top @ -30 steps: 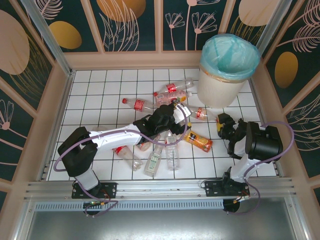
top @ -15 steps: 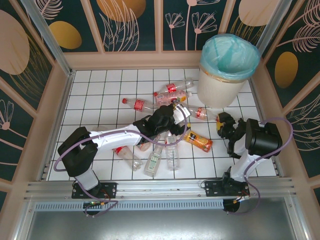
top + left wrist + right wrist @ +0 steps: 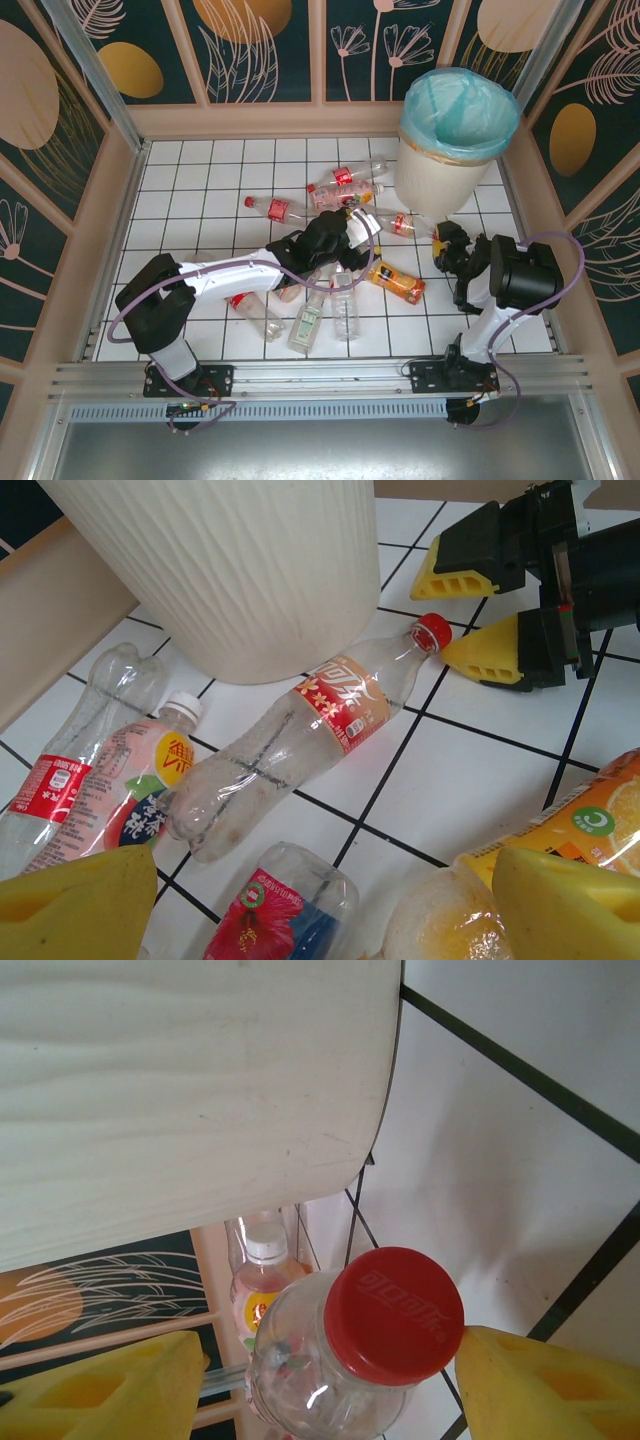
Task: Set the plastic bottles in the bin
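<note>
The plastic bottles (image 3: 345,312) lie scattered on the white tiled table (image 3: 200,190). Over the middle of the heap hovers the left gripper (image 3: 320,910), jaws spread and empty. To its right a clear red-capped bottle (image 3: 300,745) lies at the foot of the bin (image 3: 440,175). The right gripper (image 3: 468,610) straddles its cap (image 3: 393,1315), jaws spread with a gap on one side only. It should probably slide past the cap to the neck before closing, since a slick cap could squirt out. The lift must then clear the teal liner (image 3: 460,110).
</note>
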Motion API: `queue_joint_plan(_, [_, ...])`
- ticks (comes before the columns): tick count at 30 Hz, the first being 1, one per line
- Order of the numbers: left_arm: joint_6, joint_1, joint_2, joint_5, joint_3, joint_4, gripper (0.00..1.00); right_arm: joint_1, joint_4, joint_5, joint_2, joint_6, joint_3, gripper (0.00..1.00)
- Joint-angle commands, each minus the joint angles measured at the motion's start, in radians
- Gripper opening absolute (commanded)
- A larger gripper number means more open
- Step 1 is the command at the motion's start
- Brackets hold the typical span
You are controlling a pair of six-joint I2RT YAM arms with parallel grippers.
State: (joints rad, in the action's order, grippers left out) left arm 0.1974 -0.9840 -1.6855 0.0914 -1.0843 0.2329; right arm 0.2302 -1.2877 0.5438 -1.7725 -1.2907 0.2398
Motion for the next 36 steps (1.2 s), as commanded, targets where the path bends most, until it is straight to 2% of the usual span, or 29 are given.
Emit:
queue_joint_plan(1, [0.003,-0.007,0.005,0.013,-0.024,-0.014,0.87,-0.012,0.077,-0.075,-0.017,0.004,0.044,0.67])
queue_joint_plan(23, [0.008,-0.008,0.024,0.056,0.005,-0.022,0.88,-0.033,0.074,-0.143,-0.133,-0.010,0.129,0.62])
queue_joint_plan(27, [0.009,-0.007,0.030,0.066,0.013,-0.022,0.88,-0.035,0.094,-0.161,-0.135,0.001,0.139,0.56])
queue_joint_plan(36, [0.010,-0.006,0.043,0.084,0.027,-0.020,0.88,-0.035,0.119,-0.165,-0.103,0.045,0.150,0.35])
